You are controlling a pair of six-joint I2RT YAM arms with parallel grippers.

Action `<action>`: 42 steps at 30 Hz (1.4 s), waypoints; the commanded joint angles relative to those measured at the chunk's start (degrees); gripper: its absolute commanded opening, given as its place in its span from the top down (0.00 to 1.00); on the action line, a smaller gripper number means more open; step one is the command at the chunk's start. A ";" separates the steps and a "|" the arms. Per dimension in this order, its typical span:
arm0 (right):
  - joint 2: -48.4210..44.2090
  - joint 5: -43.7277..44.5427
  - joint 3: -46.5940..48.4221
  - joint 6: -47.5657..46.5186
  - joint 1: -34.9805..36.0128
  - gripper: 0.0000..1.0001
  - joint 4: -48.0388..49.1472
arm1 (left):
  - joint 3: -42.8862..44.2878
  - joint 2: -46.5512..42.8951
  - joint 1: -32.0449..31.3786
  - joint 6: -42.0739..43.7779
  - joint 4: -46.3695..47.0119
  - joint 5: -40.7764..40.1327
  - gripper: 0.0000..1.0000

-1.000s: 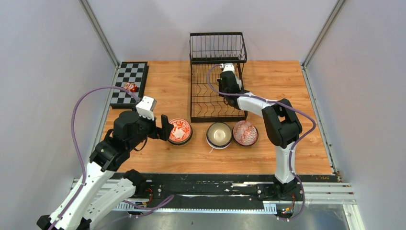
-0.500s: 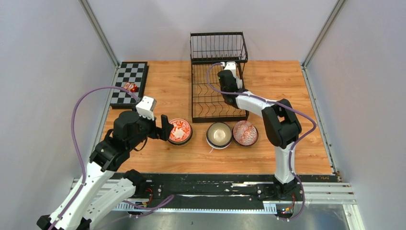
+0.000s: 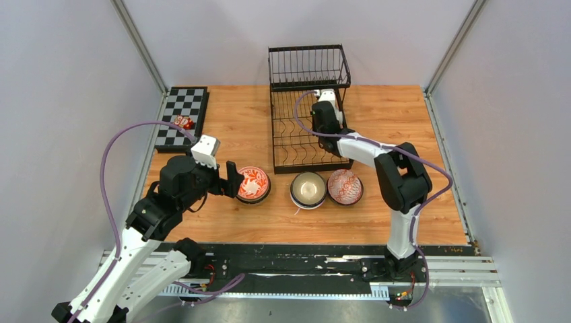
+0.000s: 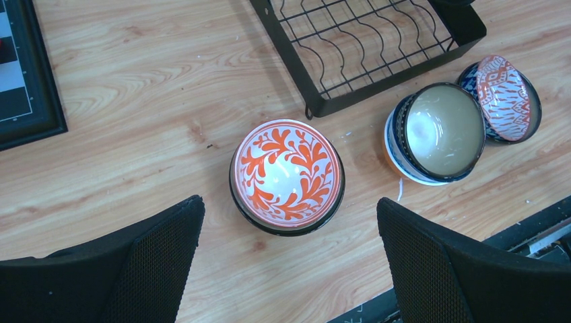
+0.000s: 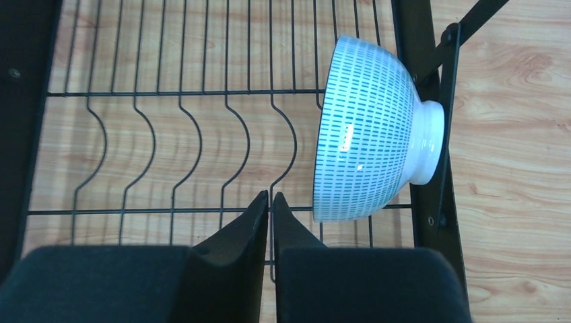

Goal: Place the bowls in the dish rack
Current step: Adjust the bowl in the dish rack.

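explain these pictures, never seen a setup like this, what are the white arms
Two robot arms stand at the near edge of a wooden table. One picture looks down from above; the other two come from a camera on each wrist, black fingers showing. On the table: a black wire dish rack, a checkerboard, and an orange floral bowl, a cream bowl and a red-patterned bowl. A blue-dashed bowl stands on edge in the rack. The left gripper is open, facing the orange floral bowl; the right gripper is shut beside the blue-dashed bowl. Nothing is held.
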 commanded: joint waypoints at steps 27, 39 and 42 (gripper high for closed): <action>-2.01 5.87 -1.08 -2.36 -2.89 0.04 1.35 | -0.83 -0.69 0.14 0.74 0.26 0.13 0.00; -0.15 -0.94 -0.32 0.20 -5.59 0.07 3.00 | -0.79 -0.34 0.15 0.83 0.22 -0.13 0.00; 0.27 -1.35 -0.09 0.04 -5.77 0.10 3.47 | -0.80 -0.26 0.13 0.83 0.28 -0.06 0.00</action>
